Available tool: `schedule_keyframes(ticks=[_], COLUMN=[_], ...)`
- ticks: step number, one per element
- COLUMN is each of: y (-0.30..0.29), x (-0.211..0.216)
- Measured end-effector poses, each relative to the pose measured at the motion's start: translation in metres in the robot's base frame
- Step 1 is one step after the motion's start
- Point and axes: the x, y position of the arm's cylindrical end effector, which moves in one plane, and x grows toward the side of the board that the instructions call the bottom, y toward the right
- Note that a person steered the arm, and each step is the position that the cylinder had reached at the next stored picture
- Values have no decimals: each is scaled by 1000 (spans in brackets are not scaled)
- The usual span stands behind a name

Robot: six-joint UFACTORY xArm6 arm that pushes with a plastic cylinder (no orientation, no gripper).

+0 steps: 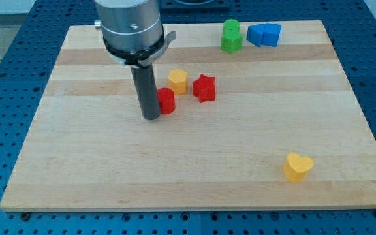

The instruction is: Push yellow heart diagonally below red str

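The yellow heart [297, 167] lies near the view's bottom right of the wooden board [194, 163]. The red star [203, 87] sits near the board's middle top, well up and left of the heart. My tip [151, 117] rests on the board left of the red star, touching the left side of a red round block [166, 100]. A yellow hexagon block [178, 81] sits between that red block and the red star. The tip is far left of the yellow heart.
A green block [231, 36] and a blue block pair [264, 34] stand at the board's top edge, right of centre. The arm's grey body [129, 26] hangs over the top left. A blue perforated table surrounds the board.
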Motion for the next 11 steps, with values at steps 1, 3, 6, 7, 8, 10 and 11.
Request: schedule_keyframes(ticks=[1, 3, 6, 7, 8, 10, 11], y=[17, 112, 338, 289, 233, 154, 151], x=[0, 76, 158, 163, 114, 80, 92])
